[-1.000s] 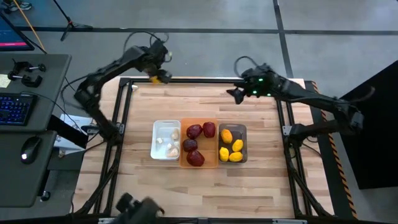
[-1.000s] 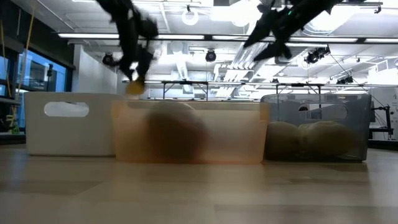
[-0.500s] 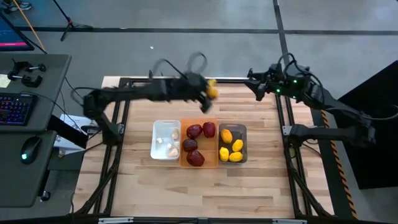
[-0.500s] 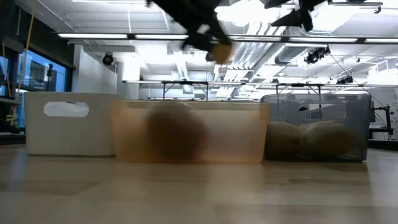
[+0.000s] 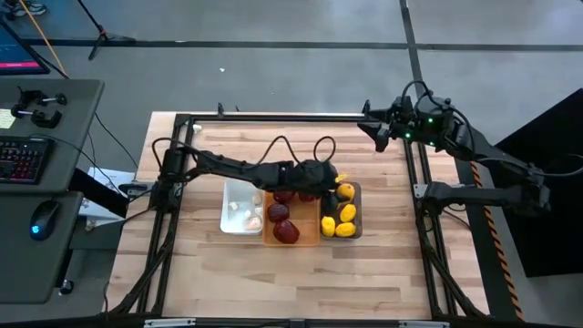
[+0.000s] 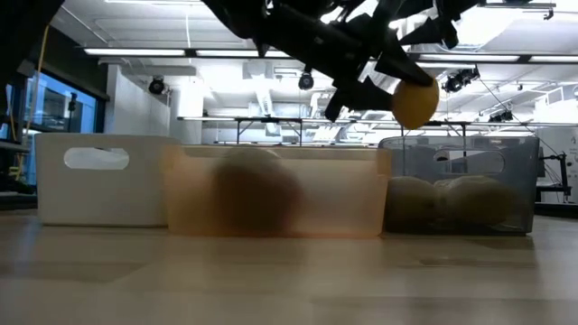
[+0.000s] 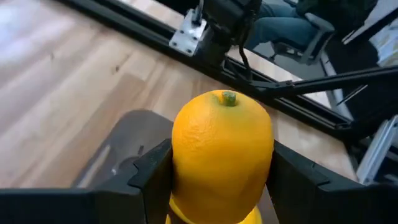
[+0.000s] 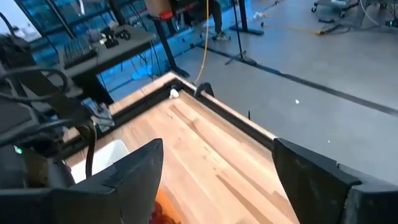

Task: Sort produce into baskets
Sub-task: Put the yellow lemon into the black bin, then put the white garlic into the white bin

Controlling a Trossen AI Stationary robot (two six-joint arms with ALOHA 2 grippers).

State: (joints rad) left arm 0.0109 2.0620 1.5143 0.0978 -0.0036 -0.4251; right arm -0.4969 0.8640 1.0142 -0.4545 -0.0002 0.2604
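Note:
Three baskets stand side by side mid-table: white (image 5: 233,202) with whitish bulbs (image 5: 251,220), orange (image 5: 293,239) with dark red pieces (image 5: 286,231), grey (image 5: 354,211) with yellow lemons (image 5: 339,224). My left gripper (image 5: 341,189) reaches over the orange basket and is shut on an orange, which hangs above the grey basket's far end (image 6: 456,144). My right gripper (image 5: 372,130) stands open and bare-fingered high at the table's far right corner. My left gripper pinches the orange's two opposite sides (image 7: 181,167) between its two fingers. The fingers come from the table's left, slanting a little downward. The orange (image 6: 415,101) is lifted clear above the grey basket's rim, its green stem end (image 7: 229,98) turned away from the wrist.
A black metal frame (image 5: 273,117) runs around the wooden table top. Bare wood lies on the far side (image 5: 273,141) and the near side (image 5: 291,282) of the baskets. A desk with keyboard and mouse (image 5: 36,164) stands off the table's left.
My left gripper has swung with the orange from the table's far left corner toward the right and near, staying at about the same height until it hangs over the grey basket. My right gripper has drawn back toward the far right corner and risen a little.

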